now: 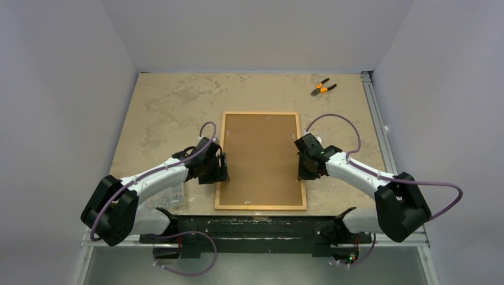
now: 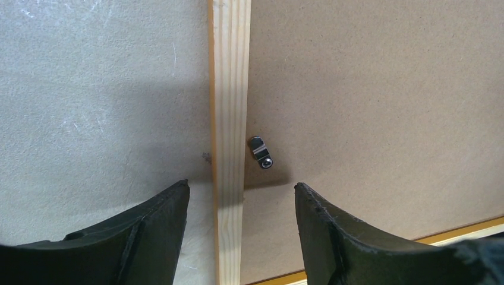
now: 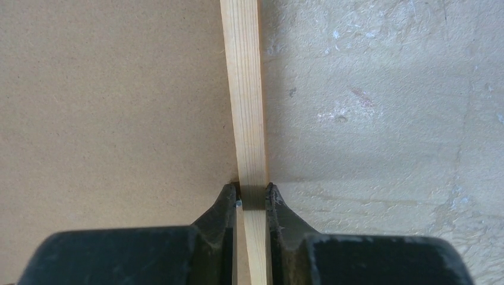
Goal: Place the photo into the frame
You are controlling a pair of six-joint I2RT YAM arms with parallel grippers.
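Observation:
The frame [image 1: 260, 113] lies face down on the table, its pale wooden reverse up, with a brown backing board [image 1: 260, 157] filling it. The photo is hidden. My left gripper [image 1: 219, 168] stands open over the frame's left rail [image 2: 230, 89]. Its fingers straddle the rail without touching it, one over the table and one over the board, just short of a small metal clip [image 2: 260, 152]. My right gripper [image 1: 301, 161] is shut on the frame's right rail [image 3: 245, 89], pinching it from both sides [image 3: 252, 191].
Orange-handled pliers [image 1: 323, 88] lie at the back right of the table. A clear plastic piece [image 1: 169, 196] lies under the left arm near the front edge. Grey walls close in the table on three sides.

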